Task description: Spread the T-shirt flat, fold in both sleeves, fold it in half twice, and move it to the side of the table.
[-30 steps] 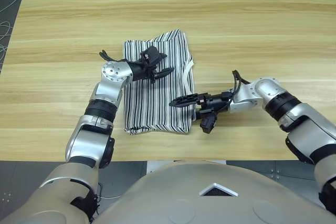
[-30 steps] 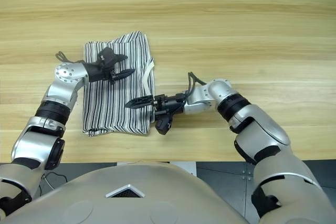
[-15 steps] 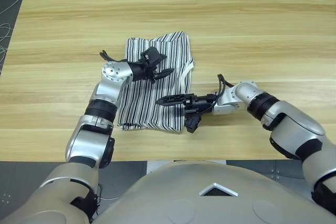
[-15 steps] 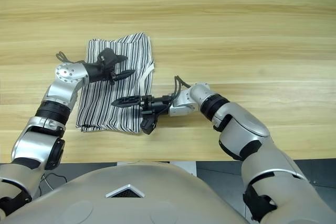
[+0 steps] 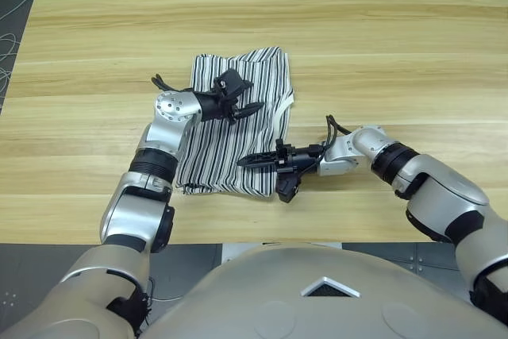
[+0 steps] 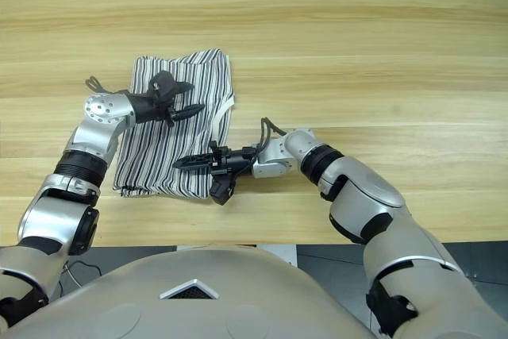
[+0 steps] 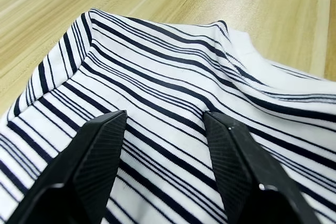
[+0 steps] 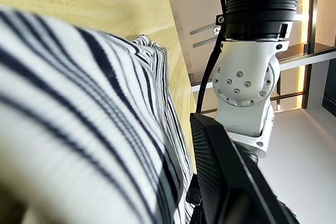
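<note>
Wooden table (image 5: 397, 37) — wide stretch of wood seen beyond and to right of shirt. Folded striped T-shirt (image 5: 214, 148) laid left of centre, just short of front edge. Left gripper (image 7: 164, 120) held over shirt's far part, jaws spread, nothing gripped. Right gripper (image 5: 255, 160) laid at shirt's near right edge — grip cannot be told.

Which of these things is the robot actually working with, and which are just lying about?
In the job: striped T-shirt, folded on the table; left gripper, open over it; right gripper at its near edge.
Lying about: cables on the floor beside the table.
</note>
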Controlling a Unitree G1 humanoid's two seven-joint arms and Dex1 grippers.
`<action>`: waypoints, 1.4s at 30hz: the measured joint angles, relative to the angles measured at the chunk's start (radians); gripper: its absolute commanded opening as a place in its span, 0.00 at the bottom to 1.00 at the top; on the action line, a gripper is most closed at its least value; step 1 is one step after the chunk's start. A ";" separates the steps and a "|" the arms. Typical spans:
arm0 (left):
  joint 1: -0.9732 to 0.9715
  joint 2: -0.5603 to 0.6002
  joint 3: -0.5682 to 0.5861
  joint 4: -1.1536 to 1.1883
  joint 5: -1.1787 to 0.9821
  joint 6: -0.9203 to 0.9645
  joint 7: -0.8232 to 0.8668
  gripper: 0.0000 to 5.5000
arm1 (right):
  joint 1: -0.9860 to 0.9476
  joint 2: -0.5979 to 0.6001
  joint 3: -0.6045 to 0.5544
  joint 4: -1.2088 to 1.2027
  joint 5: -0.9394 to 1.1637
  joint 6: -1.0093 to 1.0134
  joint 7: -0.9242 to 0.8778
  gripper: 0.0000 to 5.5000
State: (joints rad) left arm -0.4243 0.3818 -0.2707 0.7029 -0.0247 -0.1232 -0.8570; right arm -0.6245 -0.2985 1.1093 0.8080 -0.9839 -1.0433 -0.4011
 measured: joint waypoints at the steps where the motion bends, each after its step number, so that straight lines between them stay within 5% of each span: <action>1: -0.002 0.000 0.000 0.001 0.001 0.000 0.000 0.49 | 0.000 -0.001 0.000 0.000 0.007 -0.001 0.003 0.24; 17: -0.005 0.000 0.011 0.002 0.001 0.006 0.000 0.49 | -0.011 -0.016 0.000 0.001 0.074 -0.028 0.011 0.02; 30: -0.022 0.000 0.077 -0.144 -0.062 0.054 0.000 0.49 | -0.023 -0.030 0.002 0.009 0.114 -0.074 0.060 0.02; 42: -0.056 0.020 0.148 -0.221 -0.085 0.093 0.016 0.49 | 0.035 -0.259 0.004 -0.028 0.315 -0.290 0.343 0.02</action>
State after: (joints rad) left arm -0.4807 0.4016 -0.1226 0.4821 -0.1101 -0.0304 -0.8411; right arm -0.5894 -0.5579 1.1137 0.7804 -0.6686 -1.3337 -0.0577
